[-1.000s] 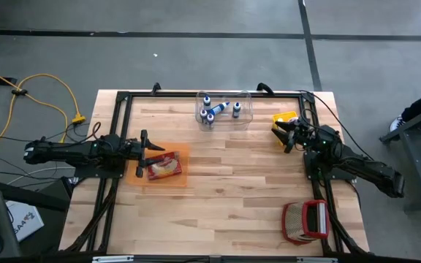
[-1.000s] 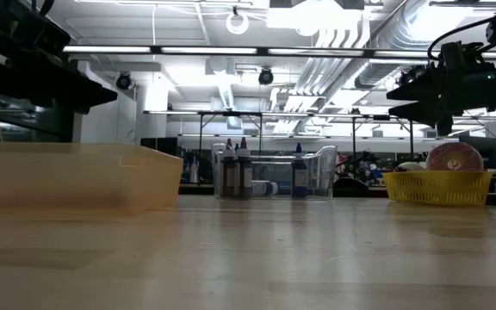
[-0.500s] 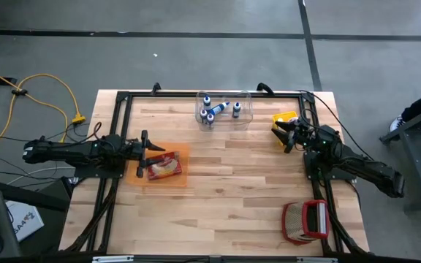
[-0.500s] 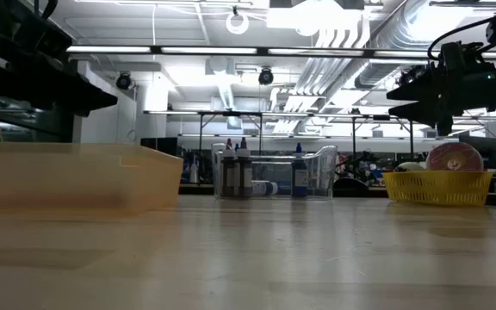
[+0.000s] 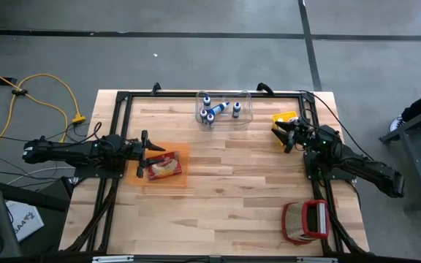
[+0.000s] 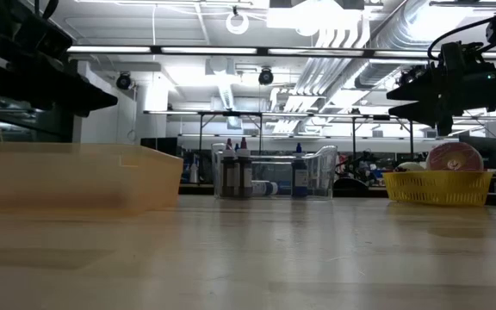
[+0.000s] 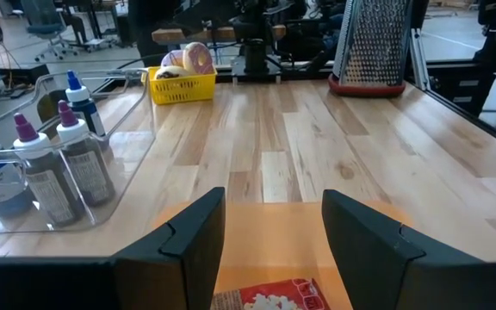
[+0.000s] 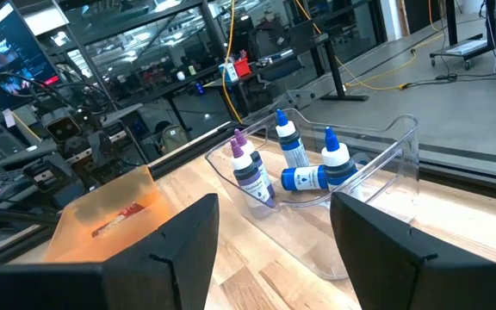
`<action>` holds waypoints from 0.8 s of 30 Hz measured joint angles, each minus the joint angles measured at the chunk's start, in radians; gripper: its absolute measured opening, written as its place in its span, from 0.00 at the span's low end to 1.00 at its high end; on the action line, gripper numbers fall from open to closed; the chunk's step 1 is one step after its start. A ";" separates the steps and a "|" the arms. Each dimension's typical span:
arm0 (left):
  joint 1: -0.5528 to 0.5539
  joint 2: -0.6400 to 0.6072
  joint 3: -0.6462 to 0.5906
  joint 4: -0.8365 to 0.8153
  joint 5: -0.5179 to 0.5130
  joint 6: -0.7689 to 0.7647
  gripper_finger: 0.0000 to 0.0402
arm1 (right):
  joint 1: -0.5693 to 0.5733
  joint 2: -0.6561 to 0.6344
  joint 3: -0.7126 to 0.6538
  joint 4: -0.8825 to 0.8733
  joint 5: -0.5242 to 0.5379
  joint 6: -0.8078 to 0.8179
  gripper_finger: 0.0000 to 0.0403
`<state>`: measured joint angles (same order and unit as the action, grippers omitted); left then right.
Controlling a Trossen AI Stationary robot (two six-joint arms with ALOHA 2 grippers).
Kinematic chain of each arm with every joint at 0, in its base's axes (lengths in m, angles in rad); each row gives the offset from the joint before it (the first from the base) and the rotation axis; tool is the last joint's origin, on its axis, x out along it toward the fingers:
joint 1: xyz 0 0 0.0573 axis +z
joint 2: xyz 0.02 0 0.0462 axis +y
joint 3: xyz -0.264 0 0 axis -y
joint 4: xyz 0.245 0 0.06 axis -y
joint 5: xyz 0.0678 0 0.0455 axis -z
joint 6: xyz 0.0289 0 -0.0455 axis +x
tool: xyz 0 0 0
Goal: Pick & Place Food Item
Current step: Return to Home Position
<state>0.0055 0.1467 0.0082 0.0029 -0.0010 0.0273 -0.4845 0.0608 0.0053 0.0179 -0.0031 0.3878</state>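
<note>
An orange tray (image 5: 174,164) lies at the table's left with a red and yellow food packet (image 5: 164,169) flat in it. My left gripper (image 5: 143,153) hovers open at the tray's left edge, and the packet (image 7: 274,297) shows just below its fingers. A yellow basket (image 5: 286,117) at the far right holds a pink donut (image 7: 198,58) and other food. My right gripper (image 5: 281,134) stands open just beside the basket, above the table, pointing toward the far left. Neither gripper holds anything.
A clear bin (image 5: 225,107) with several blue-capped bottles stands at the far middle. A metal grater with a red rim (image 5: 305,221) lies at the near right. Black frame rails (image 5: 115,124) run along the table's edges. Bare wood (image 5: 232,183) lies in the middle.
</note>
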 joint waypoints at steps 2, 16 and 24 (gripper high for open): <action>0.000 0.000 0.000 0.000 0.000 0.000 0.47 | 0.000 0.000 0.000 0.000 0.000 0.000 0.52; 0.000 0.000 0.000 0.000 0.000 -0.001 0.47 | 0.000 0.000 0.000 0.000 0.000 0.000 0.52; 0.000 0.000 0.000 0.001 0.000 -0.001 0.47 | 0.000 0.000 0.000 0.000 0.000 0.000 0.52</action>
<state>0.0055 0.1467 0.0082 0.0034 -0.0006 0.0265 -0.4845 0.0608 0.0052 0.0180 -0.0030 0.3878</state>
